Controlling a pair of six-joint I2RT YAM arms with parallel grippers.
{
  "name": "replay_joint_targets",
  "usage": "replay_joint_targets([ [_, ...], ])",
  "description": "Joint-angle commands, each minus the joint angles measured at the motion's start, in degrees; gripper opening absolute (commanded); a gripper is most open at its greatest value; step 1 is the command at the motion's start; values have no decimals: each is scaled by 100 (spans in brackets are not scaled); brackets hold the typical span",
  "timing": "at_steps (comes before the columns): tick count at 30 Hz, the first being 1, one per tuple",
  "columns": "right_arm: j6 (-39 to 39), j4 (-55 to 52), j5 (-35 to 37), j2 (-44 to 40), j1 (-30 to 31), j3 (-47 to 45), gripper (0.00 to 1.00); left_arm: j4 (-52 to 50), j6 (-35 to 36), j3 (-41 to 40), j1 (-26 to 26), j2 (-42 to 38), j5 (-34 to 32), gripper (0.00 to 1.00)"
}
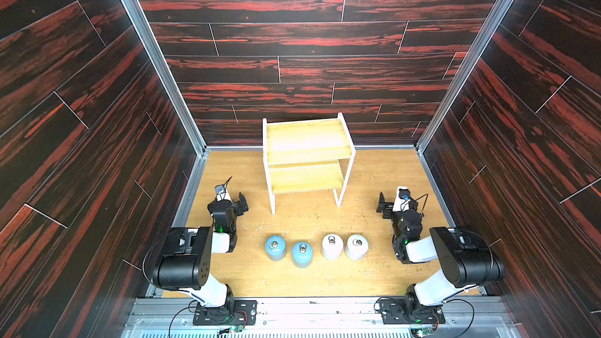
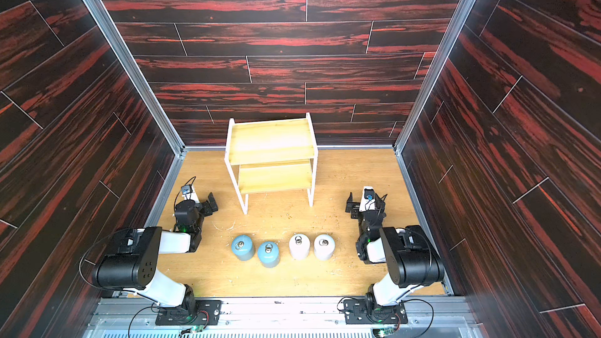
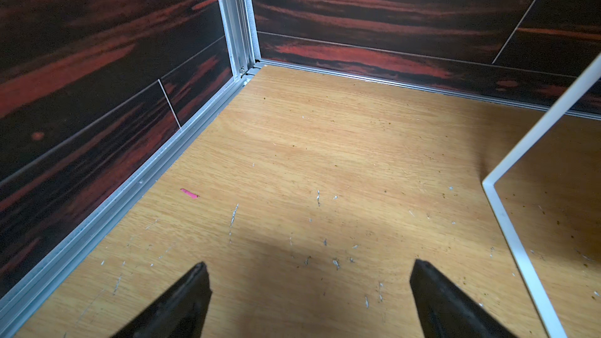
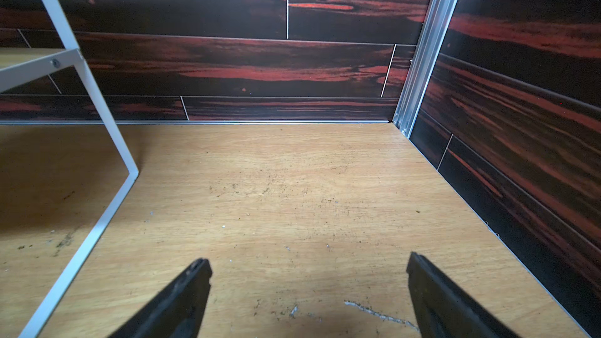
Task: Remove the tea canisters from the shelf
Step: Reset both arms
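The shelf (image 1: 305, 138) (image 2: 271, 138) stands at the back of the wooden floor, and both its yellowish boards are bare. In front of it, in a row on the floor, stand two light blue tea canisters (image 1: 275, 247) (image 1: 302, 254) and two white ones (image 1: 332, 246) (image 1: 356, 247). My left gripper (image 1: 243, 204) (image 3: 309, 265) hangs open over bare floor left of the shelf, whose white leg (image 3: 507, 222) shows beside it. My right gripper (image 1: 383, 204) (image 4: 307, 260) is open too, right of the shelf leg (image 4: 97, 222). Neither holds anything.
Dark red wood-patterned walls (image 1: 97, 125) with aluminium corner rails (image 1: 156, 60) close in the floor on three sides. Crumbs and pale scratches dot the floor (image 1: 374, 177). A small pink scrap (image 3: 189, 193) lies near the left wall rail.
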Motion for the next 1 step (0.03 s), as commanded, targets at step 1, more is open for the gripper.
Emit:
replay_joint_targets([
  [1, -34, 114, -12, 16, 35, 46, 98, 71, 69, 54, 16, -10, 41, 100],
])
